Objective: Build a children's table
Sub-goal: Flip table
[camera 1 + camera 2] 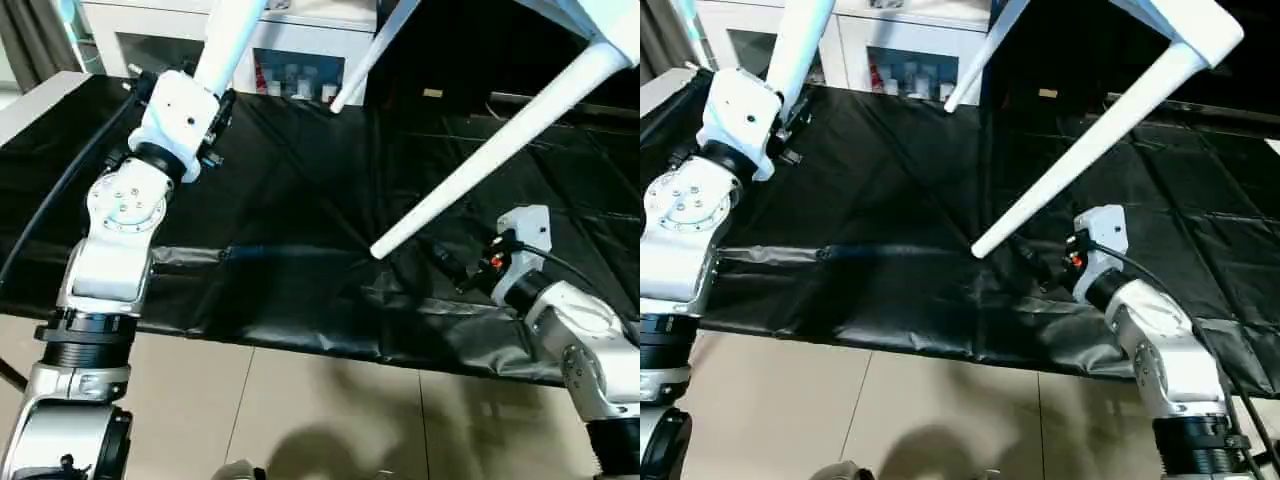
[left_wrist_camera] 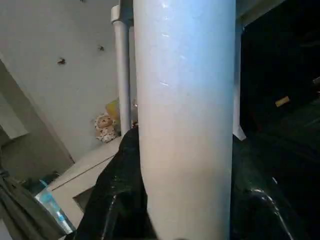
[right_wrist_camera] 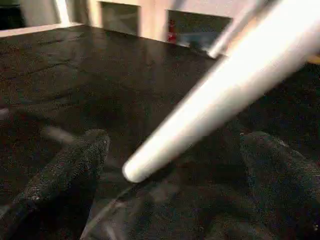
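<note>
In the left hand (image 1: 215,95), a table leg (image 1: 235,35)

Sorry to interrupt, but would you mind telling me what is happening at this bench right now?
The robot is holding a white children's table, which is lifted above the black sheet with its legs already in the corner sockets. The left gripper is closed on one leg, holding the table up. The right gripper sits low over the sheet, its fingers wide apart and holding nothing, with the tip of another leg just in front of it.
</note>
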